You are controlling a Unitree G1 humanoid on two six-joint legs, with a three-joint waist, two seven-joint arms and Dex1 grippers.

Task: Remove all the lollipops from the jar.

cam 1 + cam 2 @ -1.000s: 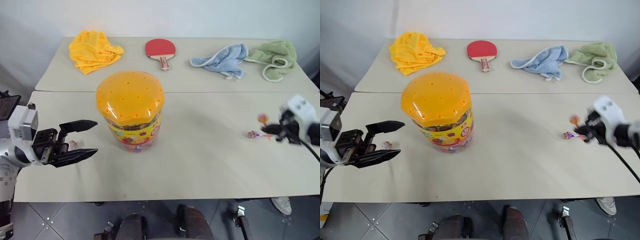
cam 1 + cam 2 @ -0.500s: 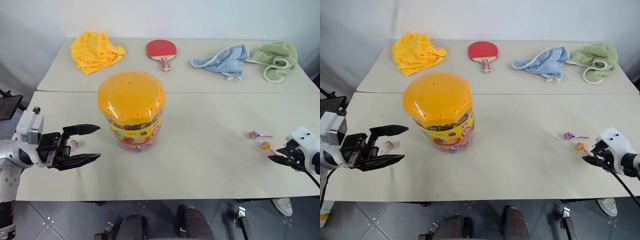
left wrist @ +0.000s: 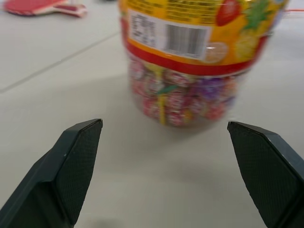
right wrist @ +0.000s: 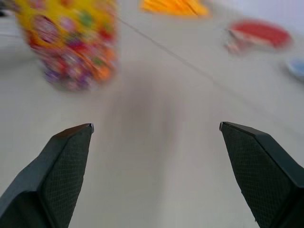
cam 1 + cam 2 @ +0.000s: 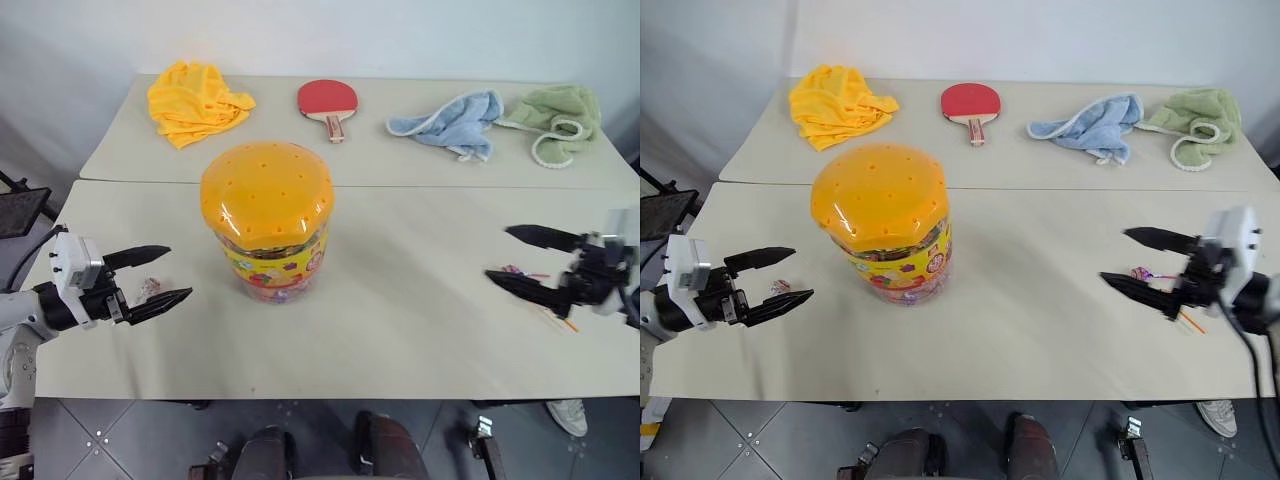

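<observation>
The jar (image 5: 267, 220), a clear tub with an orange domed lid and many wrapped candies inside, stands left of centre on the near table. My left gripper (image 5: 180, 270) hovers open just left of it, pointing at it, with nothing between its fingers. One lollipop (image 5: 150, 287) lies on the table under that gripper. My right gripper (image 5: 497, 253) is open and empty over the table's right side, pointing left toward the jar. A purple lollipop (image 5: 515, 270) lies behind its fingers, and an orange stick (image 5: 555, 318) shows beside it. The left wrist view shows the jar (image 3: 204, 57) close ahead.
On the far table lie a yellow cloth (image 5: 195, 100), a red paddle (image 5: 327, 100), a blue cloth (image 5: 450, 120) and a green cloth (image 5: 560, 115). A seam (image 5: 400, 185) divides the two tables. Open tabletop stretches between the jar and the right gripper.
My right gripper set a lollipop down by the purple one, opened, then rose and swung left to face the jar. My left gripper drifted slightly left and turned.
</observation>
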